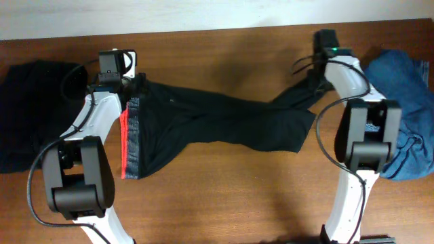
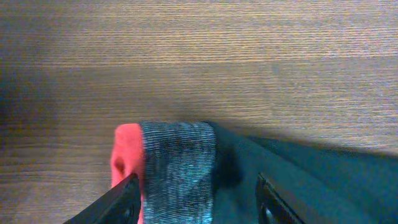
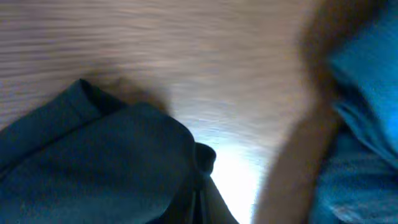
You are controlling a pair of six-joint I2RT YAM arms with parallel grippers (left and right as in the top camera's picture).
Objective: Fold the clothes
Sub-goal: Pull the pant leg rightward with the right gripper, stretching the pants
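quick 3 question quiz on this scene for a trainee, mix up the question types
1. Multiple choice: which part of the trousers lies between the fingers of the left gripper?
A. the waistband
B. a leg end
C. a knee

2. True or false: the right gripper is open and holds nothing.

3. Short answer: what colour is the garment lying beside the right arm?

Key
1. A
2. False: it is shut on the leg end of the trousers.
3. Blue
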